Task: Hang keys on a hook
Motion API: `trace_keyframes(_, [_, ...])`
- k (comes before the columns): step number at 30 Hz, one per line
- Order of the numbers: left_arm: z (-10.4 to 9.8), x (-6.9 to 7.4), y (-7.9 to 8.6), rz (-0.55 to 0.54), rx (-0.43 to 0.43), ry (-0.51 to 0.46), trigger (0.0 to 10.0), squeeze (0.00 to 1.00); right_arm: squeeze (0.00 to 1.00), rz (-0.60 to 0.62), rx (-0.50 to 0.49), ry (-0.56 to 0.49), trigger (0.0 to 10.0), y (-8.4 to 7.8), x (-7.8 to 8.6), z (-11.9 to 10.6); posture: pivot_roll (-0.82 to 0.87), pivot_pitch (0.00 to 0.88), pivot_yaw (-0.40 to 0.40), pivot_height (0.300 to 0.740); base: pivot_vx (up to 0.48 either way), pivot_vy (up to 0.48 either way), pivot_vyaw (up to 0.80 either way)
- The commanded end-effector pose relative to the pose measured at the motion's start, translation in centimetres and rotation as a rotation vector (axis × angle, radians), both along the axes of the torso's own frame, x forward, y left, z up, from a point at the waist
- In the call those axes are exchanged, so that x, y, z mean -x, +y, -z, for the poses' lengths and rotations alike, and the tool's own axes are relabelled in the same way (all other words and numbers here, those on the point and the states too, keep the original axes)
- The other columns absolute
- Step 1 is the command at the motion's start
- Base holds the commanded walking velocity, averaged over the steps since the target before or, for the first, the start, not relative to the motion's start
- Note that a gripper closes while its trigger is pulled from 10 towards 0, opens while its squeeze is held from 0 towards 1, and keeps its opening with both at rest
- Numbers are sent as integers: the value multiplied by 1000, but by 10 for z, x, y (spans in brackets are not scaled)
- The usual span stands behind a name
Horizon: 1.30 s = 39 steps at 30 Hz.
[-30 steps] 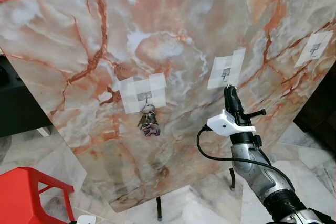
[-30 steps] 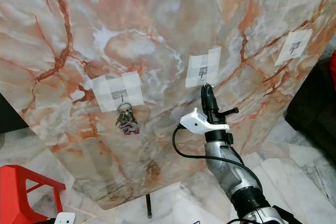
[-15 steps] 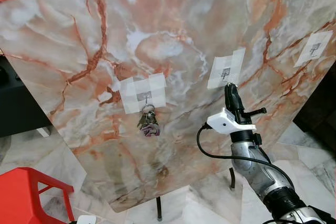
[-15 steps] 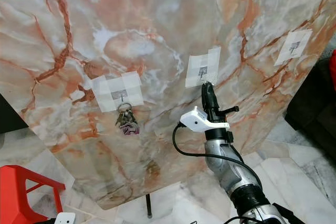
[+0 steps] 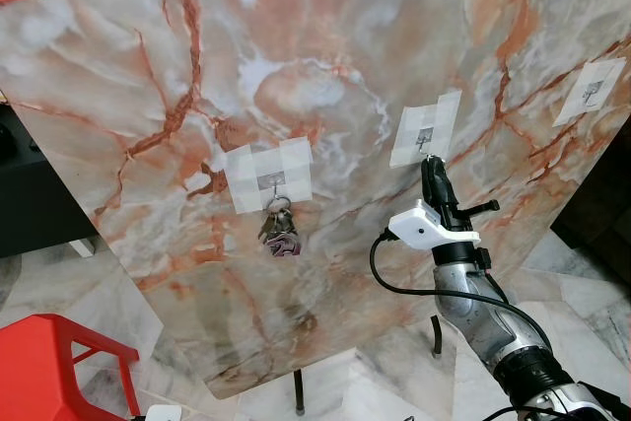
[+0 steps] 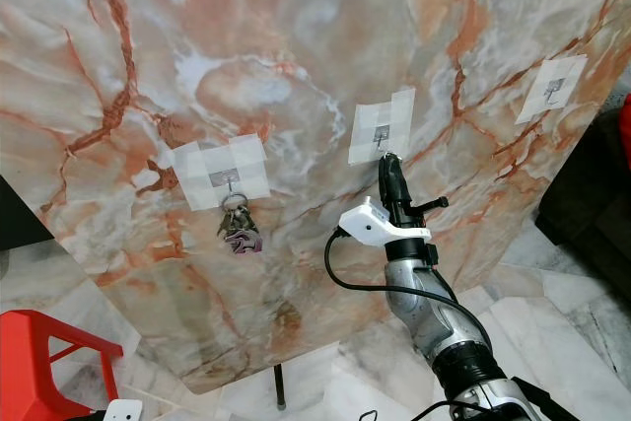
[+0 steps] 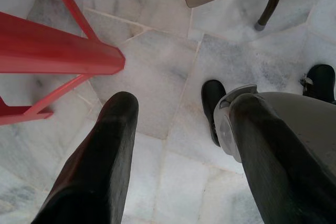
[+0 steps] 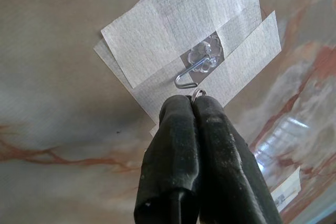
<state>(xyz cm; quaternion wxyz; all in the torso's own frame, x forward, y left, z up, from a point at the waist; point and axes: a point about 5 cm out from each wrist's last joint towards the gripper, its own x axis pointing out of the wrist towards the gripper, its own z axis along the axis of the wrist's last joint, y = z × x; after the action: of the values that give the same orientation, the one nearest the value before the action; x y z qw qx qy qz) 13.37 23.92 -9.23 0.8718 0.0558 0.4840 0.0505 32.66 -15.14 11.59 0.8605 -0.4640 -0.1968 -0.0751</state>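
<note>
A marble-patterned board (image 5: 325, 66) leans upright with three small hooks taped to it. A bunch of keys (image 5: 279, 234) hangs from the left hook (image 5: 273, 182). My right gripper (image 5: 431, 167) is raised against the board, its tip just under the middle hook (image 8: 190, 74). It is shut on a thin metal key ring (image 8: 198, 94), which pokes out between the fingertips right below the hook's open wire end. The rest of what it holds is hidden by the fingers. The right hook (image 5: 590, 94) is bare. My left gripper (image 7: 178, 129) hangs idle over the floor, open.
A red stool (image 5: 49, 362) stands at the lower left, close to the left gripper. The board rests on dark metal legs (image 7: 270, 1) over a pale marble floor. Dark furniture (image 5: 30, 194) sits behind the board's left edge.
The right arm has shifted only slightly; its tip stays just below the middle hook. The hanging keys and the board have not moved.
</note>
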Motion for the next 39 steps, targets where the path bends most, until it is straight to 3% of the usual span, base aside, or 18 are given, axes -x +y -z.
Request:
trace_keyframes(1, [4,8,-2,-4,6,32,10000,0,0,-4,6,-9,10000,-1,-3,-4,-33,31,-31,740,0,0,0])
trace_keyframes(39, [4,8,-3,-2,9,31,10000,0,0,-49,-4,5,10000,4,-9,-12,-32,31,-31,740,0,0,0])
